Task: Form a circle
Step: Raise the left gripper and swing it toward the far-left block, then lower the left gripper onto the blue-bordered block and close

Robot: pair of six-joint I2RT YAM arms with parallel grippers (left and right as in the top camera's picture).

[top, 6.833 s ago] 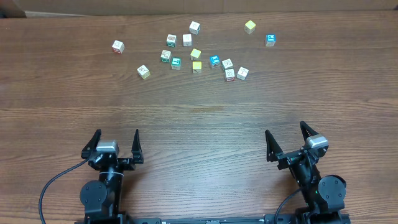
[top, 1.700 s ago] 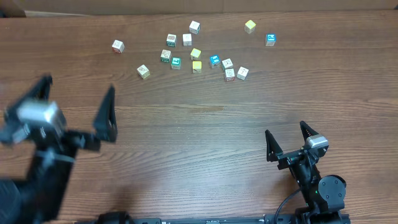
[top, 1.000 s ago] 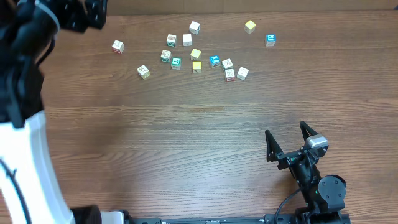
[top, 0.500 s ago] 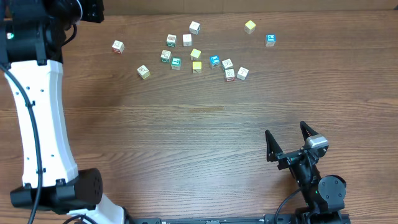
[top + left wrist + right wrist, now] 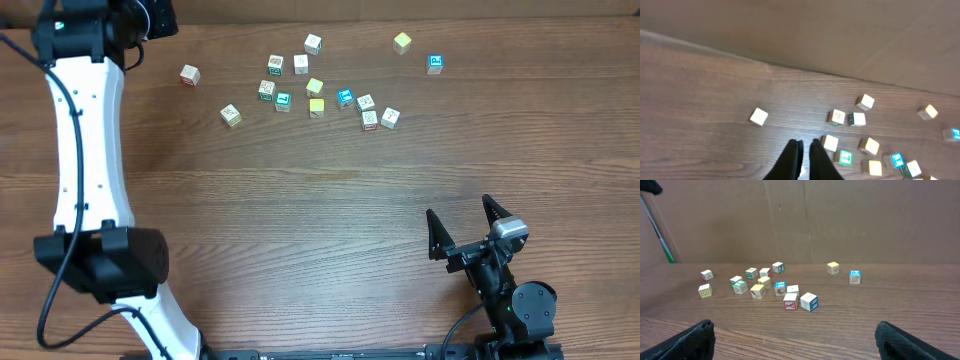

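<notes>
Circle is not yet forming. The cluster (image 5: 267,89) of four whitish cubes, one of them the green cube (image 5: 283,101), is sitting far-centre on the table (image 5: 320,240). Its cubes are lying near each other but apart, closing no ring. A yellow cube (image 5: 315,86) and a blue cube (image 5: 345,97) are lying just to its right. A lone cube (image 5: 189,74) is lying well apart to its left.

My left gripper (image 5: 804,143) is hovering above the far-left corner, fingers pressed together and pinching nothing. My right gripper (image 5: 459,208) is resting at the near edge, fingers spread and empty.

Step in hand, as I am judging it: nudging strays inward with shut fingers. Doing it well means coming down on the outer side of the lone cube, keeping the tips low and pushing slowly toward the cluster. I should be stopping short so the neighbours are not scattering.

Against half a second earlier, my left gripper is sitting slightly further right along the far edge. A second ago its fingers were spread. The cubes are lying unchanged, and the right gripper is not moving.
</notes>
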